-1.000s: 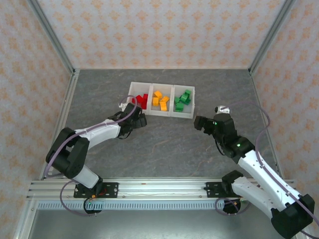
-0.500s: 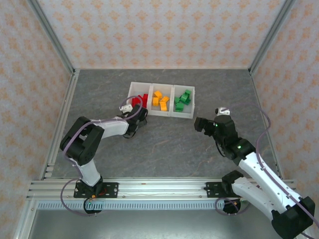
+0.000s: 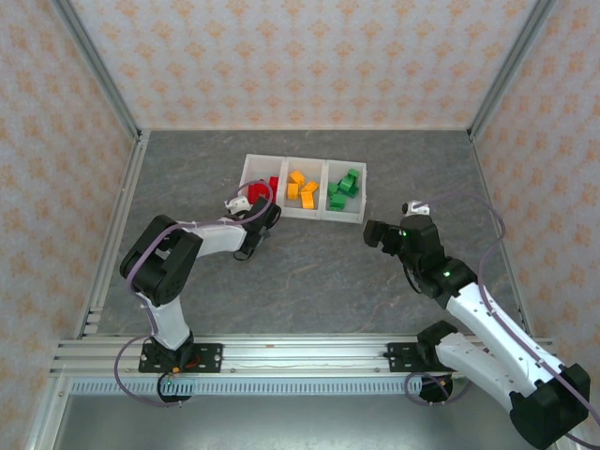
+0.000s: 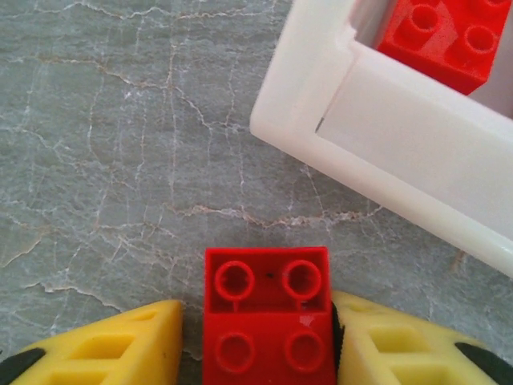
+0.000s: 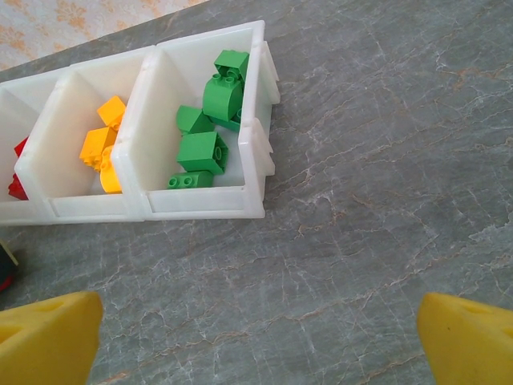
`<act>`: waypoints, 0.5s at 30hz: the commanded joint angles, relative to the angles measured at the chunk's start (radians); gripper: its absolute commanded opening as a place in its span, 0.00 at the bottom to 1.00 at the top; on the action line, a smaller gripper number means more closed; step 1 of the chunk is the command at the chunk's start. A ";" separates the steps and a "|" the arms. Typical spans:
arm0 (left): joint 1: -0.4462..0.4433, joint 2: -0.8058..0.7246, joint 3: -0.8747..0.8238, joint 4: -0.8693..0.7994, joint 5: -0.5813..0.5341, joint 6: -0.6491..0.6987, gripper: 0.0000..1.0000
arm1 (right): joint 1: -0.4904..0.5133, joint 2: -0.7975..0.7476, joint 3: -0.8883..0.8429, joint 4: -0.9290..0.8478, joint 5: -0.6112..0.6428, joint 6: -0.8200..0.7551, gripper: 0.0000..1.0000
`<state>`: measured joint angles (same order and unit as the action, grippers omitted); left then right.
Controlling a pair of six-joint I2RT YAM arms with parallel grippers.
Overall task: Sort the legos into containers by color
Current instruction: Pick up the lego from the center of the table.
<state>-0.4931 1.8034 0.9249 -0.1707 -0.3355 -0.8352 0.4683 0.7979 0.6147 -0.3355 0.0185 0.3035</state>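
A red lego (image 4: 268, 317) lies studs-up on the table just in front of the containers' (image 4: 417, 152) near left corner. My left gripper (image 4: 256, 309) has its yellow fingers (image 4: 377, 345) closed in on both sides of it, the right one pressed against its side. In the top view the left gripper (image 3: 261, 208) covers that brick. The containers (image 3: 300, 216) hold red legos (image 3: 267, 187) on the left, orange-yellow legos (image 3: 302, 187) in the middle and green legos (image 3: 344, 187) on the right. My right gripper (image 3: 371, 230) hovers open, right of the tray, over bare table (image 5: 260, 321).
The right wrist view has the tray's front wall (image 5: 200, 204) ahead, with green legos (image 5: 204, 148) and orange-yellow legos (image 5: 100, 144) inside. Patterned walls with metal posts (image 3: 103, 94) enclose the grey table. The arm bases sit on a rail (image 3: 300, 352) at the near edge.
My left arm has drawn its elbow in and its gripper has shifted a little toward the tray's near left corner. The right arm has hardly moved.
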 commanded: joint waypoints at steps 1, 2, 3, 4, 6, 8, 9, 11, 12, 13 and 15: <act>0.001 0.028 -0.012 0.073 0.052 0.010 0.38 | -0.001 -0.004 0.004 0.014 0.004 0.000 1.00; 0.001 0.014 -0.019 0.079 0.056 0.018 0.36 | -0.001 -0.005 0.004 0.013 0.005 0.000 1.00; 0.002 -0.007 -0.029 0.087 0.070 0.033 0.34 | -0.002 -0.008 0.003 0.011 0.006 0.000 1.00; -0.001 -0.031 -0.036 0.090 0.090 0.053 0.32 | -0.002 -0.009 0.003 0.009 0.006 0.002 1.00; -0.009 -0.089 -0.045 0.080 0.097 0.077 0.27 | -0.002 -0.013 0.003 0.003 0.008 0.002 1.00; -0.017 -0.161 -0.050 0.059 0.084 0.092 0.27 | -0.002 -0.016 0.001 0.004 0.009 0.005 1.00; -0.020 -0.201 -0.049 0.046 0.073 0.098 0.27 | -0.002 -0.017 0.001 0.003 0.009 0.006 1.00; -0.020 -0.272 -0.035 0.028 0.055 0.110 0.27 | -0.002 -0.017 0.001 0.010 0.007 0.012 1.00; -0.020 -0.305 -0.022 0.026 0.042 0.127 0.27 | -0.001 -0.017 0.001 0.014 0.003 0.016 1.00; -0.019 -0.325 -0.006 0.026 0.028 0.145 0.27 | -0.002 -0.014 0.003 0.016 -0.002 0.019 1.00; -0.017 -0.342 0.036 0.033 -0.013 0.209 0.28 | -0.002 -0.014 0.005 0.019 -0.012 0.025 1.00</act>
<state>-0.5106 1.4933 0.9031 -0.1448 -0.2790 -0.7181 0.4683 0.7956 0.6147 -0.3351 0.0151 0.3096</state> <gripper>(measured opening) 0.312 0.997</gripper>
